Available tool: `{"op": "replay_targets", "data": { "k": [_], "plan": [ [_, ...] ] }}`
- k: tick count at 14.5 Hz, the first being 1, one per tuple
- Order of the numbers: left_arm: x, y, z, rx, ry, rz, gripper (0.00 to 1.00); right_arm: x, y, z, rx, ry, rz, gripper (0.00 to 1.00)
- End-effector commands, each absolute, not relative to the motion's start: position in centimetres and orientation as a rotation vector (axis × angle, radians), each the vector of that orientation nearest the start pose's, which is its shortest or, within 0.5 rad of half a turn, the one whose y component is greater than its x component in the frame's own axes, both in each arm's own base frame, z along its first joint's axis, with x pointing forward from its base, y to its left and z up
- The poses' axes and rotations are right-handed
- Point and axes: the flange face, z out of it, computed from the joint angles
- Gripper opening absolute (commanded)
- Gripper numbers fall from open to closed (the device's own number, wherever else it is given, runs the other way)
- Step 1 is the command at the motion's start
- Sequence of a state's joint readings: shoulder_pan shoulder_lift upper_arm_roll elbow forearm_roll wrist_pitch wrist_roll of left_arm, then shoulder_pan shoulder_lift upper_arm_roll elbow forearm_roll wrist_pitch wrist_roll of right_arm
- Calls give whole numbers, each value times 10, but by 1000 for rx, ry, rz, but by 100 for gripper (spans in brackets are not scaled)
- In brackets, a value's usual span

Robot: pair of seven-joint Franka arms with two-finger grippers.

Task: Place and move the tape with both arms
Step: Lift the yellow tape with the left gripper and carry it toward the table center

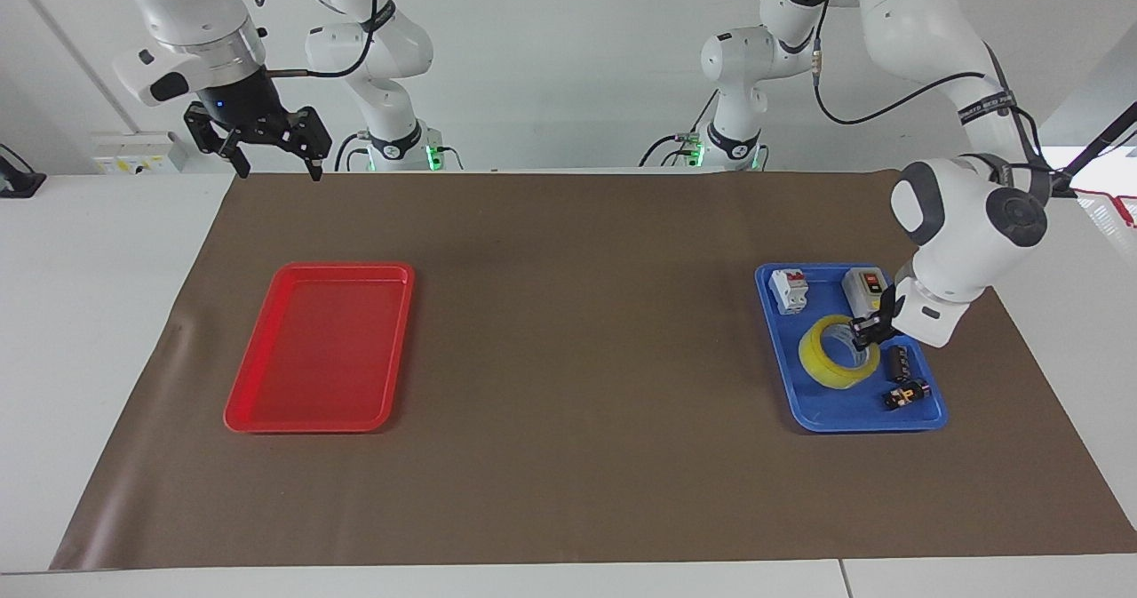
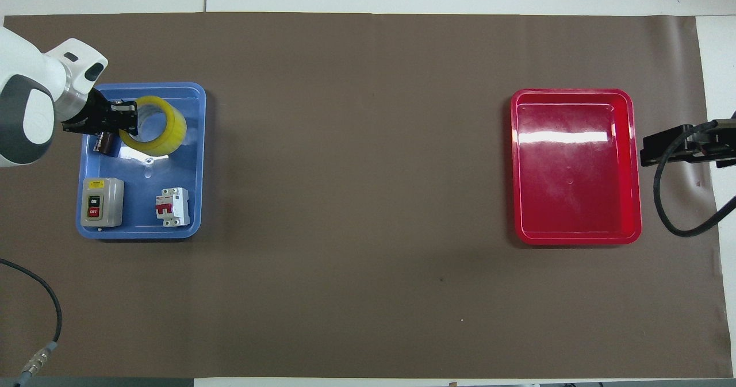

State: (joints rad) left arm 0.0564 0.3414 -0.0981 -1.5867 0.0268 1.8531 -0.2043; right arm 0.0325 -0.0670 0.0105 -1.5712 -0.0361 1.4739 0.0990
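Observation:
The yellow tape hangs tilted just above the blue tray at the left arm's end of the table. My left gripper is shut on the roll's wall, one finger inside the ring and one outside. My right gripper waits open and empty in the air, over the mat's short edge at the right arm's end.
In the blue tray lie a grey ON/OFF switch box, a white circuit breaker and small black parts. An empty red tray sits toward the right arm's end.

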Motion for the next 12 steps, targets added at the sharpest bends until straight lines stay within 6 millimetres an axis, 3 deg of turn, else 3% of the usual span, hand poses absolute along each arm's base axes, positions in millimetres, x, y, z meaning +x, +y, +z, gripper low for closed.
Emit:
{"op": "replay_targets", "data": {
  "k": [1,3,5,7,10,12],
  "plan": [
    [645,-105,471,-3100,-391,167,0,517,16,653,-3156,62,55,100],
    [630,-196,475,-3090,-499,139,0,517,16,653,-3156,60,55,100],
    [610,-270,480,-3114,-600,67,0,517,16,653,-3156,60,55,100],
    [595,-318,476,-3168,-598,25,0,517,16,653,-3156,60,57,100],
    [578,-371,419,-3140,-552,79,0,517,16,653,-3156,60,57,100],
    [567,-387,381,-3112,-513,112,0,517,16,653,-3156,62,57,100]
  ]
}}
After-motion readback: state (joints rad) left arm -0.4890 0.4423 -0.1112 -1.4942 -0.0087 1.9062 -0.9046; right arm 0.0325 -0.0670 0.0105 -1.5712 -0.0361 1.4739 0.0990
